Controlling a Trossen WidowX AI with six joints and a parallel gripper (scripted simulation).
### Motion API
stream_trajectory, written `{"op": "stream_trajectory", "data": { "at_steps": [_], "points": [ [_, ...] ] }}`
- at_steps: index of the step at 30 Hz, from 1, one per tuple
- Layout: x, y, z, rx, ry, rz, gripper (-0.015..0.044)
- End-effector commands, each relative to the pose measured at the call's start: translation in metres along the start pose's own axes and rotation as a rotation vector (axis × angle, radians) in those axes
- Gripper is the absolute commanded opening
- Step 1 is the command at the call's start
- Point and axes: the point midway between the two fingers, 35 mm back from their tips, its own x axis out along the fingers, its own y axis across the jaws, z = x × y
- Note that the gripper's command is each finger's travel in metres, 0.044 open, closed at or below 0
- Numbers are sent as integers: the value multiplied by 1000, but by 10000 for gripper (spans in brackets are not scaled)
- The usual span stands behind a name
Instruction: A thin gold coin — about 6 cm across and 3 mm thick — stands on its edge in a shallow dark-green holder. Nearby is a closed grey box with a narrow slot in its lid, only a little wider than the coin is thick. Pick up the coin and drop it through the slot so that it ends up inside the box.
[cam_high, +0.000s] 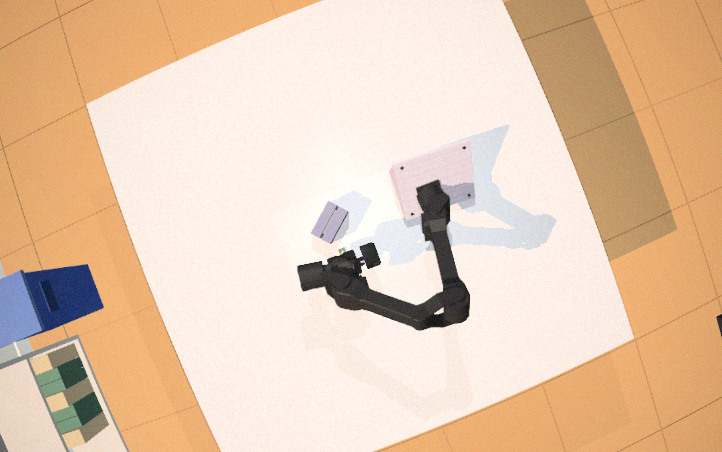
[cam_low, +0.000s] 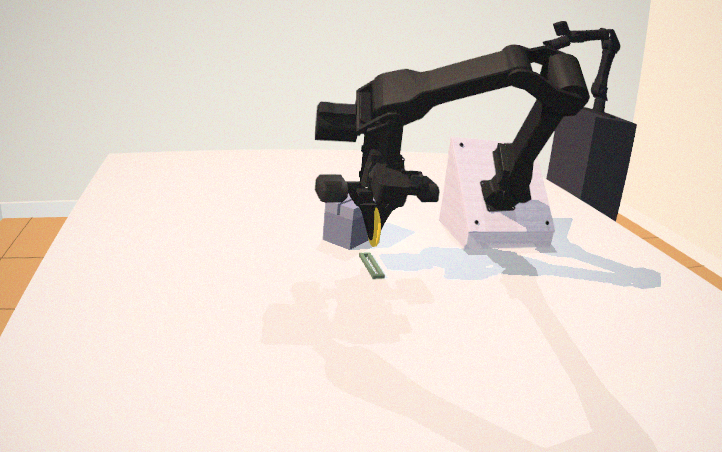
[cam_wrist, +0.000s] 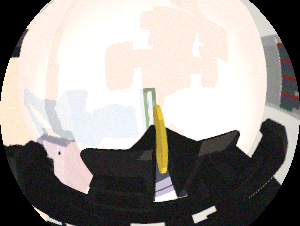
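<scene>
Gripper (cam_low: 375, 226): clamped on the gold coin (cam_low: 376, 228), edge-up.
Holder (cam_low: 371, 265): empty, below.
Box (cam_low: 341, 226): just behind.

From above, a white square surface (cam_high: 213, 159) lies on an orange tiled floor (cam_high: 42, 79); a pale pink base block (cam_high: 426, 165) sits right of centre, and the dark arm (cam_high: 444, 255) runs from it to an elbow, then back left to the wrist; the tool (cam_high: 343, 254) is hidden beneath the wrist, with only a speck of yellow-green at its edge; the grey box (cam_high: 329, 220), slot across its lid, stands just beside it; a blue bin (cam_high: 47, 301) and a shelf of green and tan blocks (cam_high: 66, 391) occupy the lower left corner.
</scene>
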Motion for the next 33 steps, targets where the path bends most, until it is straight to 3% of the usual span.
{"op": "stream_trajectory", "data": {
  "at_steps": [1,21,33],
  "points": [
    [-12,-2,1,-10,6,-7,0],
    [-56,3,2,-5,0,-6,0],
    [-57,2,1,386,-1,-6,0]
  ]
}}
